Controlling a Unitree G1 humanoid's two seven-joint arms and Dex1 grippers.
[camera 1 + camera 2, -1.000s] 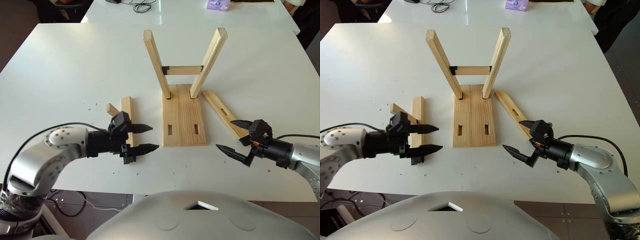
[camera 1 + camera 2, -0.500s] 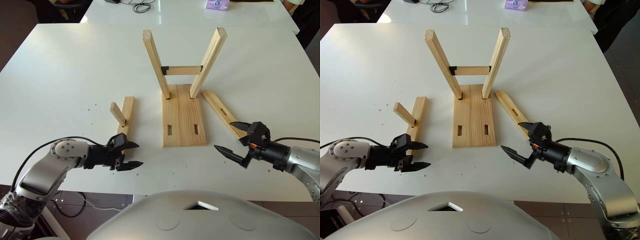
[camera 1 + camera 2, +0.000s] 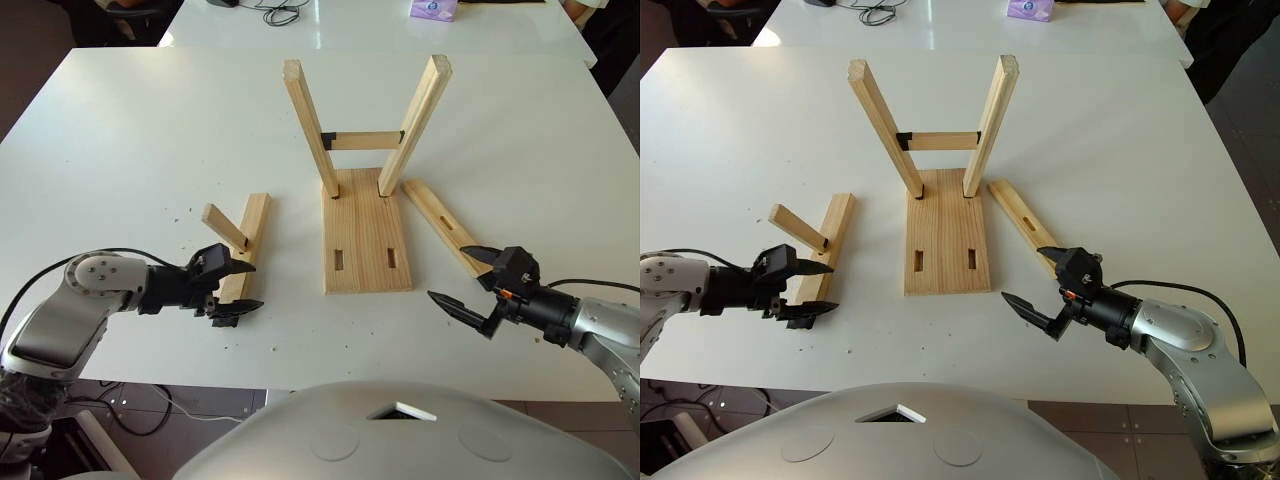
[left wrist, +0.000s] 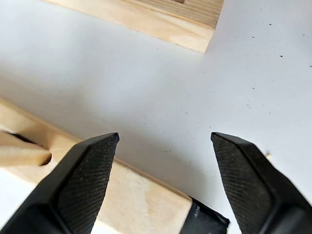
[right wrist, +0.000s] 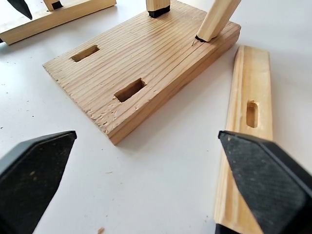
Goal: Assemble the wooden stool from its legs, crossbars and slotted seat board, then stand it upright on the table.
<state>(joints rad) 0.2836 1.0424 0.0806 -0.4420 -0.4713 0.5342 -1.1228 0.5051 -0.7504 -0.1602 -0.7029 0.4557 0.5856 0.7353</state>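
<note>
The slotted seat board (image 3: 366,245) lies flat at mid-table. Two legs (image 3: 310,130) stand in its far slots, joined by a crossbar (image 3: 365,140); the two near slots are bare. To its left lies a loose leg (image 3: 247,240) with a short crossbar stub (image 3: 225,226) sticking up. My left gripper (image 3: 245,287) is open at that leg's near end, low over the table, and the leg end (image 4: 141,204) sits just behind its fingertips. A second loose slotted leg (image 3: 440,225) lies right of the board. My right gripper (image 3: 450,272) is open near that leg's (image 5: 248,126) near end, empty.
Small wood crumbs dot the white table (image 3: 120,150) around the left leg. A second table behind carries cables and a small purple box (image 3: 435,9). The table's near edge runs close under both grippers.
My left gripper came down at the near end of the loose leg and moved left. The right gripper has barely moved.
</note>
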